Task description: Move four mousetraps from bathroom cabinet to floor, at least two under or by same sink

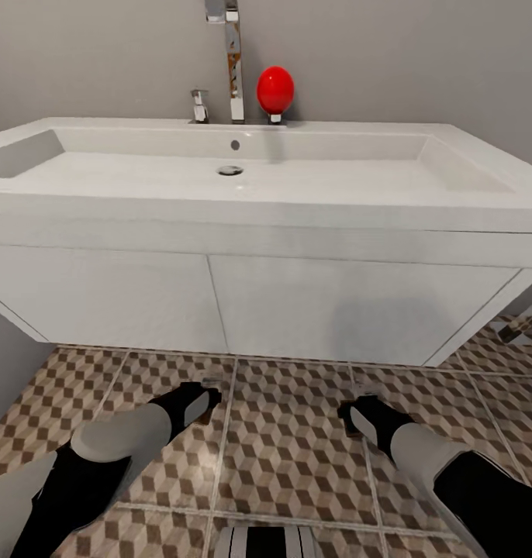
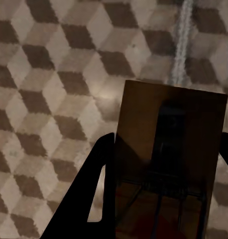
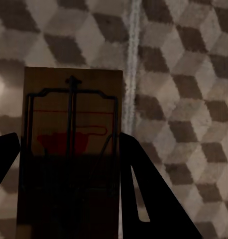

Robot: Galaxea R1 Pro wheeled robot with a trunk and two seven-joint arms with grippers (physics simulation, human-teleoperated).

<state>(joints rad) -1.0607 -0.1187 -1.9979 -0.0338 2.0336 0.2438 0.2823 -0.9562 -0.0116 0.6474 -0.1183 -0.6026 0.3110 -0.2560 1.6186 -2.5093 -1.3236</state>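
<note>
Nearest the camera, the robot's two arms reach forward and down over the bathroom floor (image 1: 297,465), whose large tiles carry a brown, beige and cream cube pattern with pale grout lines.

The left gripper (image 1: 206,397) hangs low over the tiles, a little short of the vanity front. In the left wrist view its dark jaws sit on either side of a brown wooden mousetrap (image 2: 169,159) and hold it – the board's flat face, with a dark wire frame on it, looks toward the camera, and patterned floor lies beyond it. Whether the trap touches the floor cannot be told.

The right gripper (image 1: 350,409) hangs at about the same depth, well apart from the left one. In the right wrist view its jaws clamp a second mousetrap (image 3: 71,149) – a brown board with a black wire spring bar and a red printed mark – with a grout line running just beside it.

Farther off stands the sink (image 1: 258,167), a wide white trough basin on a white flat-fronted vanity (image 1: 297,302), directly ahead of both grippers. At its back edge rise a chrome tap (image 1: 233,62) and a glossy red egg-shaped object (image 1: 275,89), against a grey wall (image 1: 413,54).
</note>
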